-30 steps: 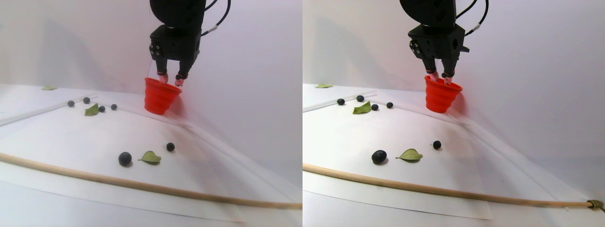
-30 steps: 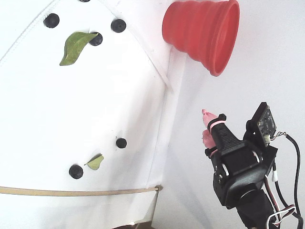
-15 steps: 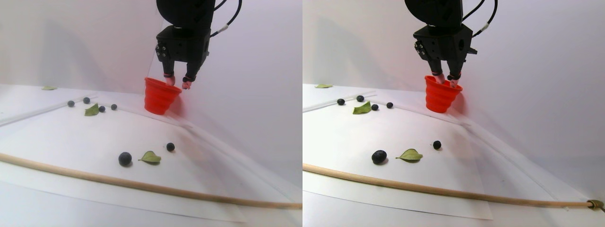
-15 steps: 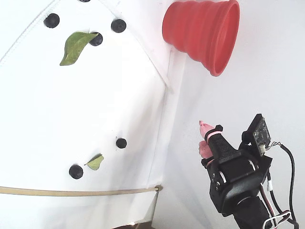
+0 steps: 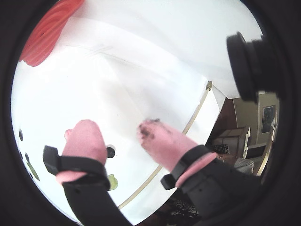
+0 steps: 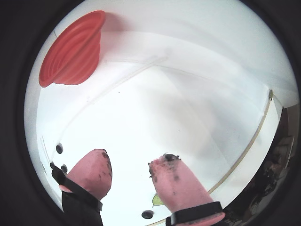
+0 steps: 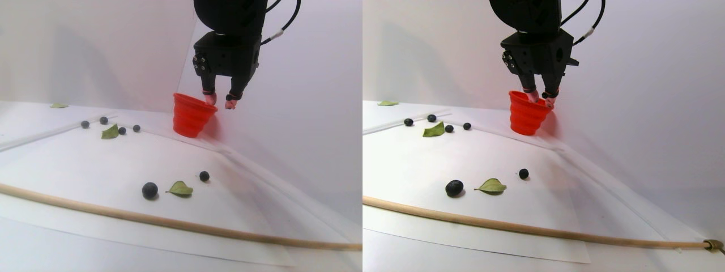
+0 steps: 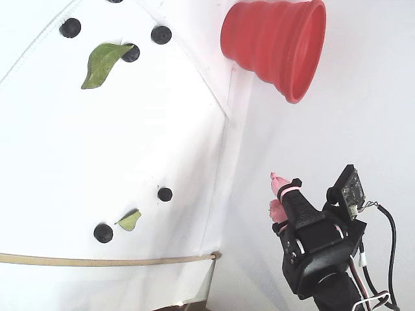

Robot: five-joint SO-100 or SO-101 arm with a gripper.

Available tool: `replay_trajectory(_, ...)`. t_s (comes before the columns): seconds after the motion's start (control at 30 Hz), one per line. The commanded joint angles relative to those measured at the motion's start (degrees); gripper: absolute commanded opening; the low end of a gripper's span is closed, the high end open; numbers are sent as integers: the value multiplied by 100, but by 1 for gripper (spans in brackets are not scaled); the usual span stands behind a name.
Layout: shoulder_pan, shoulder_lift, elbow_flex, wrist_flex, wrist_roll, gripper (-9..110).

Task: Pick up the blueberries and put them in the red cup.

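Blueberries [image 8: 165, 194] among green leaves [image 8: 102, 62] on white sheet; hand [image 8: 275, 194] slightly apart, empty, beside red cup [image 8: 275, 45].

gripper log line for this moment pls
gripper: open, empty, raised | cup: upright, off sheet | berries: loose on sheet | stick: along sheet edge

Lighting's bright and pretty even – the white paper [image 8: 97, 129] nearly blows out in the fixed view and both wrist views. Shadows are soft; the red cup [image 7: 191, 116] throws a pinkish tint on the wall behind it in the stereo pair. Both wrist views are heavy fisheye with a black ring round the edge – the pink fingertips [image 6: 174, 183] look soft up close.
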Motion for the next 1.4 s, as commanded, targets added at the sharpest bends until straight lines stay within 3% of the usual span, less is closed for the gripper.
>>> replay_trajectory(0.0, 378, -70, -70, -185, 123, 16)
replay_trajectory(1.37, 88, -2303, -1028, -431, 457, 17)
